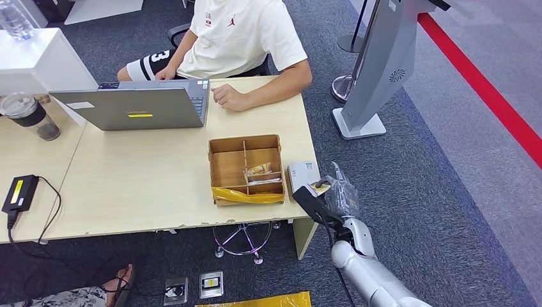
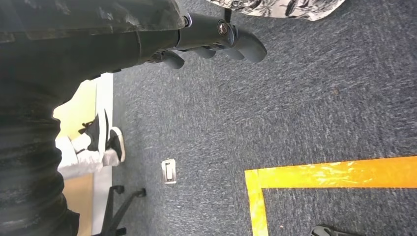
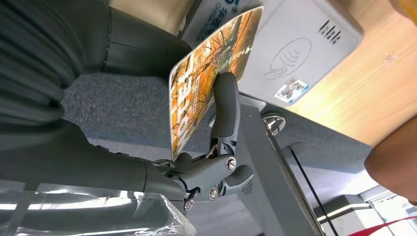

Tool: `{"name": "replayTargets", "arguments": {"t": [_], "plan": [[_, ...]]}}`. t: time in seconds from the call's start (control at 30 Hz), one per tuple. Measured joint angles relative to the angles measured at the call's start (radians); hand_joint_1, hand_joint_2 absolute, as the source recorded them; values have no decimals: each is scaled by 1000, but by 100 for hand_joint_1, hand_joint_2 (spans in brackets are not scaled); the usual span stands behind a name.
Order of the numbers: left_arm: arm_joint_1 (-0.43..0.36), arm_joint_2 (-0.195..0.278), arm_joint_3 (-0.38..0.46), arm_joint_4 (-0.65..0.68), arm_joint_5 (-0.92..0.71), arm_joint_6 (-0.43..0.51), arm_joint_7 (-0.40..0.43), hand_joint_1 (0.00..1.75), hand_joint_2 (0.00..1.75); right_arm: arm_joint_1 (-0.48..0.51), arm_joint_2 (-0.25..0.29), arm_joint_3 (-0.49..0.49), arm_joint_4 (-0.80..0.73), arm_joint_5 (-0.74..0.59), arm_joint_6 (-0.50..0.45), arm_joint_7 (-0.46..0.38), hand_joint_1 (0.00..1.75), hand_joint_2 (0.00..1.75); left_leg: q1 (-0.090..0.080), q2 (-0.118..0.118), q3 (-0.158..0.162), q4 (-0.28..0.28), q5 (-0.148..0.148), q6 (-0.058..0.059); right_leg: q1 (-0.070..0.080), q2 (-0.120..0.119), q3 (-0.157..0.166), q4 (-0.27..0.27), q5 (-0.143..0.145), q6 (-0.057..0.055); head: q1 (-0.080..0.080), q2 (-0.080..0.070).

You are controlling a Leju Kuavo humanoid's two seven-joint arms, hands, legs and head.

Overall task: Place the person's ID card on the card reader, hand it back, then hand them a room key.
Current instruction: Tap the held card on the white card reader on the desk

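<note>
The right robot hand (image 1: 321, 193) hangs at the near right corner of the counter (image 1: 140, 185), its fingers (image 3: 225, 105) pinching an orange patterned card (image 3: 209, 78). The card is tilted, one end over the white reader (image 1: 302, 174); whether it touches the reader cannot be told. The reader (image 3: 295, 46) lies flat at the counter's edge, just right of a brown cardboard box (image 1: 246, 167).

The box is split into compartments. The near one holds something yellow (image 1: 248, 195) lying across its width. A small compartment on the right holds a few cards or wrapped pieces (image 1: 259, 171), too small to name. The far left compartment shows only bare cardboard.

The left robot hand (image 2: 216, 42) hangs over blue carpet (image 2: 295, 98), fingers loosely curled with nothing in them.

At the left, a black adapter (image 1: 19, 192) with its cord lies on the counter. Farther back stand a grey laptop (image 1: 134, 105) and a lidded cup (image 1: 29, 115). A person (image 1: 236, 38) in a white shirt sits behind the counter, one hand (image 1: 229, 97) resting beside the laptop.
</note>
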Motion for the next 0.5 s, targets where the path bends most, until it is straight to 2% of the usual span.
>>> {"name": "replayTargets", "arguments": {"t": [0.23,0.5], "plan": [[0,-7,0,0,7,11,12,0,175,-1,31,0,29,7,8,1,175,175,0,0,1,0,0,0,0,0,1,0,0,0,0,0],[0,-9,0,0,7,10,13,0,175,-5,42,0,48,-1,-10,-2,175,175,0,0,1,0,0,0,0,0,1,0,0,0,0,0]]}}
